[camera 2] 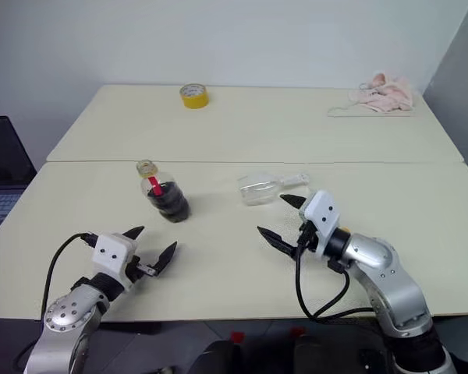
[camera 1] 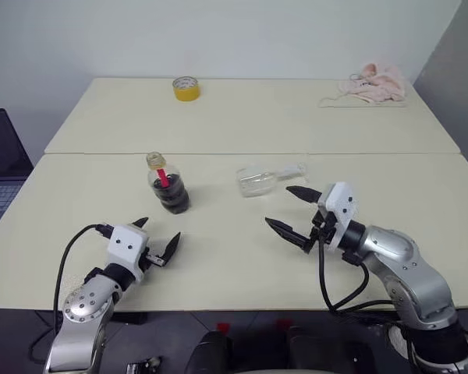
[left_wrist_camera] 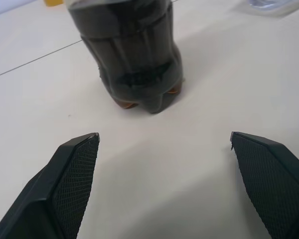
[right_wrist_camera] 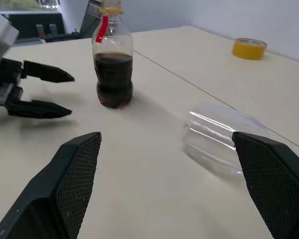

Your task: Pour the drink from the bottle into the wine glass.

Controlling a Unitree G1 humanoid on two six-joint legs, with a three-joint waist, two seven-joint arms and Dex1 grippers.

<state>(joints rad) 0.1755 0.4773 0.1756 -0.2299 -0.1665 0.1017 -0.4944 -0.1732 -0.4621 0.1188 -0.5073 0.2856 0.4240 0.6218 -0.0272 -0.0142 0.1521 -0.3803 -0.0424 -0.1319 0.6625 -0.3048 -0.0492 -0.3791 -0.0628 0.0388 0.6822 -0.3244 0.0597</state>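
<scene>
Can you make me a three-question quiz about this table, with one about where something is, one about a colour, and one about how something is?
1. Where is the tape roll?
A. on the far table
B. beside the bottle
C. in the left pincer

2. What colour is the ring round the bottle's neck?
A. blue
B. yellow
C. green

3. How is the wine glass?
A. standing upright
B. held by the right pincer
C. lying on its side

Answers:
1 A, it sits near the back edge of the far table, well away from both arms.
2 B, the ring shows yellow above the red label strip.
3 C, it lies flat on the near table, ahead of the open right pincer, with nothing gripping it.
</scene>
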